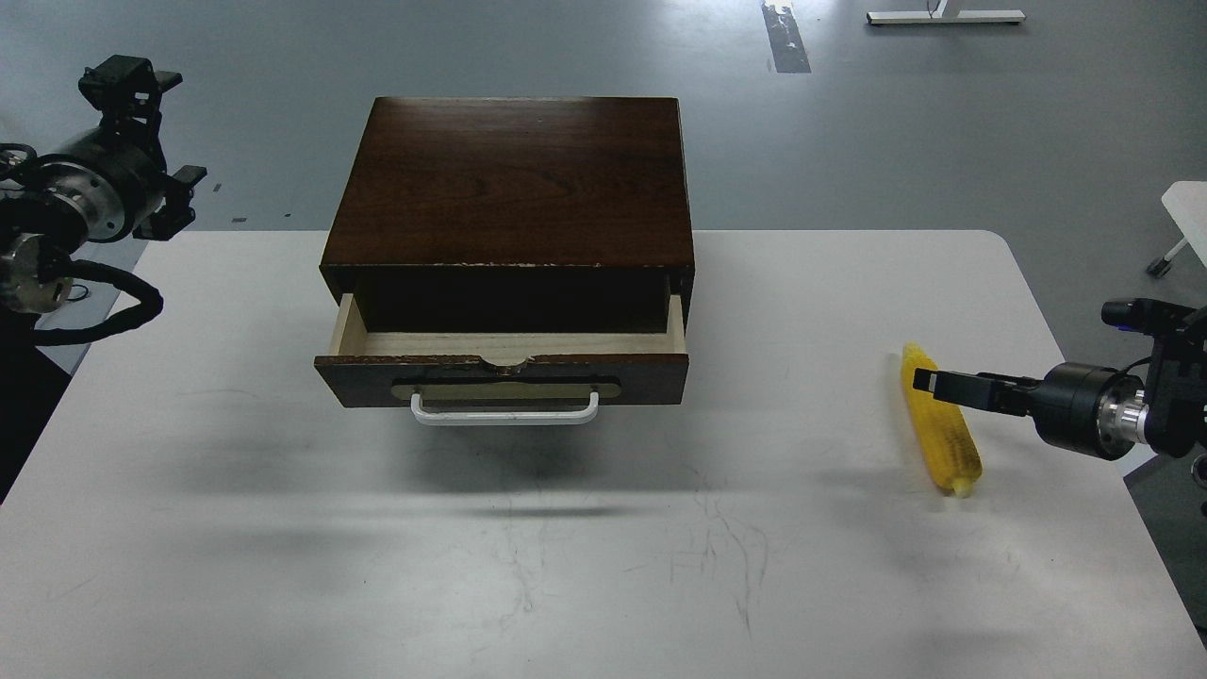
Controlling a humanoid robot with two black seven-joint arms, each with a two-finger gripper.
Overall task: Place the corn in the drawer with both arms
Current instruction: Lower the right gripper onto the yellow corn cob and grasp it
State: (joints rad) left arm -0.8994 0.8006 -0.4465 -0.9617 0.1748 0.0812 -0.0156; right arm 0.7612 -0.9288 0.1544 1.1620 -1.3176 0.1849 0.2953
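Head view, drawer (509, 345) open, corn (943, 443) outside

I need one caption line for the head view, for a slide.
Drawer partly open; right gripper over the corn on the table; left gripper raised aside.

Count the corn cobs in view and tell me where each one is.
1. The corn cob lies on the white table, right of the open drawer, under the right tool. The drawer's back is dark, so more could be hidden.
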